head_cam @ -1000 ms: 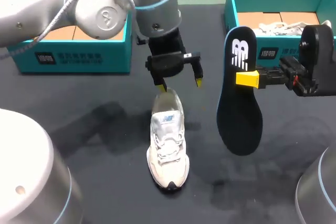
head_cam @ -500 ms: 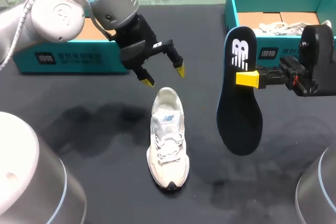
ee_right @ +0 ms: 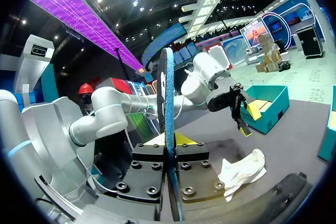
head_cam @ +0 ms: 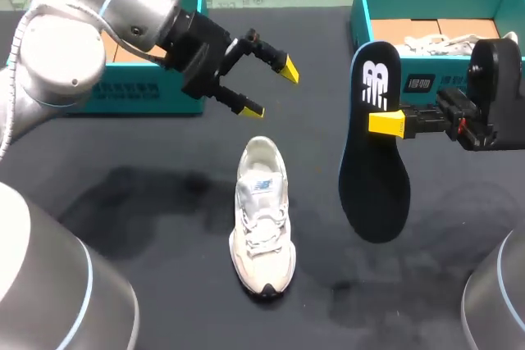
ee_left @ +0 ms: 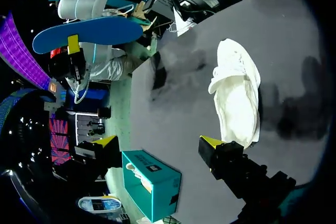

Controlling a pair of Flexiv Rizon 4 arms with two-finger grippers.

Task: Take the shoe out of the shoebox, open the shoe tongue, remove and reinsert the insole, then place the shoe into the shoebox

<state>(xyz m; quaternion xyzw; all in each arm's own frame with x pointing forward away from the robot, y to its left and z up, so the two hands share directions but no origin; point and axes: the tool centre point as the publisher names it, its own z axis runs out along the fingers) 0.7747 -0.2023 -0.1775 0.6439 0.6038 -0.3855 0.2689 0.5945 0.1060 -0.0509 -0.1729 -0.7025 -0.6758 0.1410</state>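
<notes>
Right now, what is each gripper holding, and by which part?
Right gripper: the insole, clamped at its side edge, nearer the logo end. Left gripper: open, holding nothing.

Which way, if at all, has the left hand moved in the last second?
Yes. The left hand has drawn away from the heel of the shoe, back toward the left shoebox. It is open and clear of the shoe.
</notes>
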